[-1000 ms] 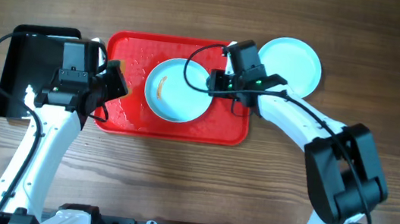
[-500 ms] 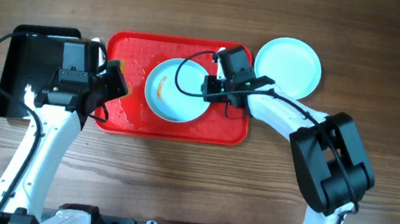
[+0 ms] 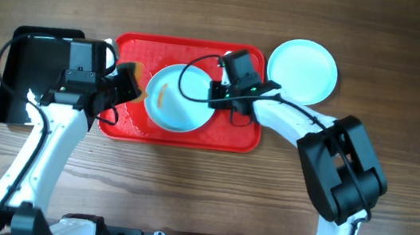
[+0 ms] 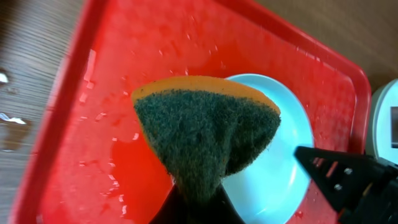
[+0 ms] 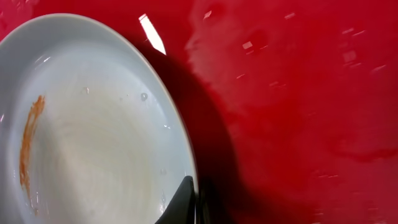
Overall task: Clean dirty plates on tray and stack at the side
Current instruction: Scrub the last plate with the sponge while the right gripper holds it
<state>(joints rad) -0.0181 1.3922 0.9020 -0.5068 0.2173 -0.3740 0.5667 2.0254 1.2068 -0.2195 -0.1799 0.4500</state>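
- A large red rectangular plastic tray [image 3: 237, 134] with rounded corners and a raised rim lies in the middle of the brown wooden tabletop [image 3: 207, 9]. Its floor is wet with droplets.
- One pale blue-white round shallow plate [image 3: 184, 102] sits on the tray, a little left of the tray's centre. An orange smear [image 3: 163, 94] runs along the plate's left side.
- The right end effector [image 3: 215, 95] is pinching this plate at its right rim. In the right wrist view one fingertip [image 5: 181, 204] lies on the rim, and a dark shadow falls on the tray beside that edge.
- The left end effector [image 4: 194, 210] is pressed together on a folded sponge [image 4: 205, 137] with a dark green scouring face and an orange back. It holds the sponge over the tray's left end, just beside the plate's left rim. I cannot tell whether sponge and plate touch.
- A second plate [image 3: 303, 69], with no smear showing, rests on the tabletop just off the tray's upper right corner. I cannot tell whether another lies beneath it.
- A smaller glossy black rectangular tray [image 3: 23, 70] lies on the tabletop left of the red one, partly covered by the left arm.
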